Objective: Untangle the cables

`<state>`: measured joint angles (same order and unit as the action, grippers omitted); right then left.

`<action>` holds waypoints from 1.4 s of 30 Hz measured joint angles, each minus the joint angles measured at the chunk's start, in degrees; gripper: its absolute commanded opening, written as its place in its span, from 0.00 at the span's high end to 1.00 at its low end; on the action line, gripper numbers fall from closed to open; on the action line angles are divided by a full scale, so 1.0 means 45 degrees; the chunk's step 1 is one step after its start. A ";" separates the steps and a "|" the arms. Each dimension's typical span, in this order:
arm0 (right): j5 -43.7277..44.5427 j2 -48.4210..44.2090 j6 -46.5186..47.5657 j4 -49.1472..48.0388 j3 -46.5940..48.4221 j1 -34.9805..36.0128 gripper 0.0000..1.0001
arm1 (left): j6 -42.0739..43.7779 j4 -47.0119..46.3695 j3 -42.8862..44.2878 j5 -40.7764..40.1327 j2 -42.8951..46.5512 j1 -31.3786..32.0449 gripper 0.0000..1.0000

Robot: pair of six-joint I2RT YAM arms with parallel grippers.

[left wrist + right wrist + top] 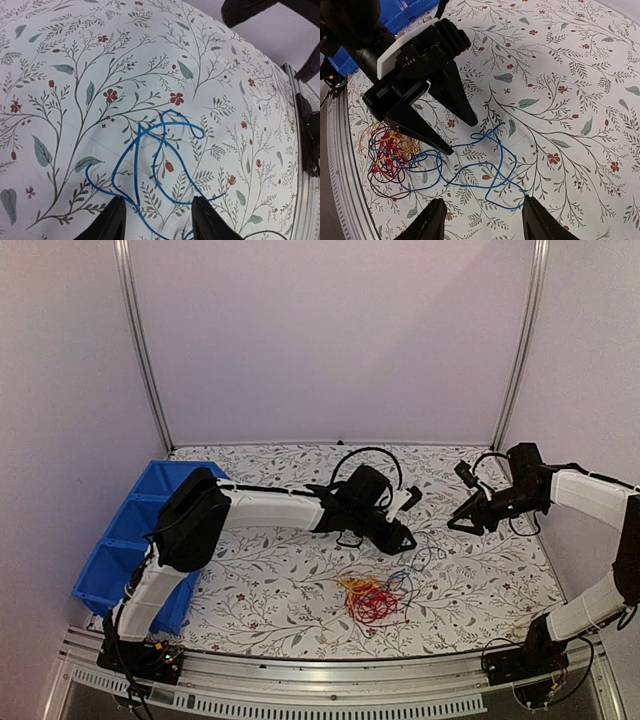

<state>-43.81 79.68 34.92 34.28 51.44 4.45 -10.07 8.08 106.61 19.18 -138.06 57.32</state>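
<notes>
The cables (374, 598) lie on the counter (270, 585), near its front edge and about midway between the two arms. They are thin, flexible wires. The red and yellow ones make a small, loose, knotted clump (387, 155), and a blue wire (490, 160) runs out of it in open, curly loops over the cover. The counter has a white cover printed with grey-green leaves, thin branches and small red flowers. The left claw (408, 518) hangs just above the blue loops, and its two black, pointed fingers stand apart with nothing between them. In the right wrist view one fingertip is very near the blue wire, but I cannot tell if it touches. The right claw (465, 523) is further right, well apart from the clump, and its fingers are also spread and empty. Blue plastic bins (125, 540) with straight walls stand at the left edge of the counter.
</notes>
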 measured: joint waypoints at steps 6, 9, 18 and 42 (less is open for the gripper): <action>-0.0049 0.0000 -0.0102 -0.0170 0.0000 0.0000 0.44 | -0.0287 -0.0015 0.0714 0.0155 -0.0491 -0.0005 0.67; -0.0053 0.0000 -0.0112 -0.0214 0.0000 0.0000 0.44 | -0.0495 0.0049 0.0986 0.0151 -0.0714 -0.0019 0.70; -0.0049 0.0000 -0.0136 -0.0257 -0.0005 0.0000 0.44 | -0.1078 0.0087 0.1297 -0.0039 -0.1015 -0.0257 1.00; 0.0670 0.0151 -0.0243 -0.0884 -0.0185 0.0000 0.44 | -0.0267 0.0515 -0.0495 -0.2560 0.6722 -0.4104 1.00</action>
<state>-40.80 80.36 33.82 30.30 50.61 4.45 -11.27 10.39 104.38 7.66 -107.81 38.85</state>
